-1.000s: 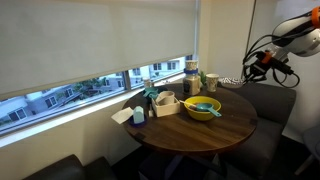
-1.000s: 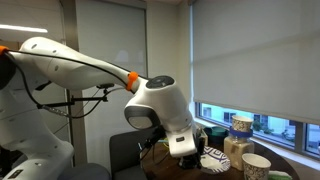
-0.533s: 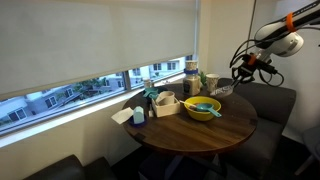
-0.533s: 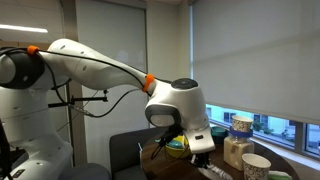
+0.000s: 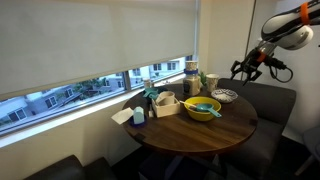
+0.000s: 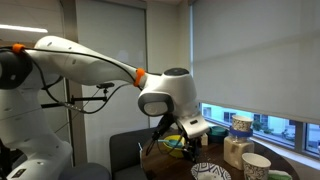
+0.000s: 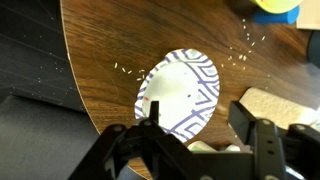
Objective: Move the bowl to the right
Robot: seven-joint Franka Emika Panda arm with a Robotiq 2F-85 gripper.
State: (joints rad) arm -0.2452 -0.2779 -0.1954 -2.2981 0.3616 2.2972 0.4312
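Note:
The bowl (image 7: 178,92), shallow and white with a dark striped pattern, lies flat on the round wooden table (image 7: 100,40) close to its edge. In both exterior views the bowl (image 5: 225,96) (image 6: 210,172) rests alone on the tabletop. My gripper (image 7: 200,120) hangs above it, open, its two black fingers (image 7: 153,113) spread apart with nothing between them. In an exterior view the gripper (image 5: 250,68) is clearly lifted off the table, up and to the side of the bowl.
A yellow bowl (image 5: 203,108) with blue contents stands mid-table, with a beige box (image 5: 166,103), cups (image 6: 240,128) and a plant along the window side. Dark seats (image 5: 270,105) surround the table. The table edge (image 7: 68,90) runs left of the bowl.
The gripper lowered to the table's edge with the bowl, opened and let it go, then rose away. The bowl now lies further along the table than a second ago.

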